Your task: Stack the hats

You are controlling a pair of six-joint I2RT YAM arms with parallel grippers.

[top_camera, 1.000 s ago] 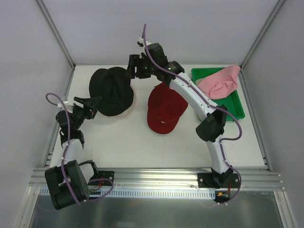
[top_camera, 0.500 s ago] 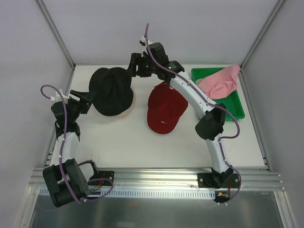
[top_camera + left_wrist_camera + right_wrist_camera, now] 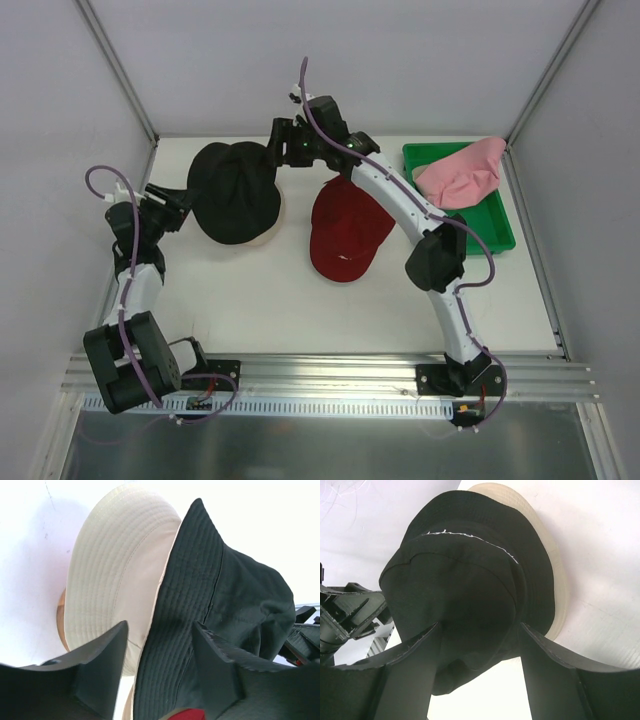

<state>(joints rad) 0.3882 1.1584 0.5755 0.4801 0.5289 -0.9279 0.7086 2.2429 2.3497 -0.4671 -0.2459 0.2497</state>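
L claw (image 3: pixel 160 630): fingers apart, empty, just beside left brim of black hat (image 3: pixel 235 195) | R claw (image 3: pixel 480 627): fingers apart, astride black hat's far side, contact unclear | black hat on top of cream bucket hat (image 3: pixel 115 575), back-left of desk (image 3: pixel 250 300) | red cap (image 3: pixel 345 232) beside stack, R arm crossing its far edge | pink hat (image 3: pixel 462 172) in green tray (image 3: pixel 497 228), back-right.
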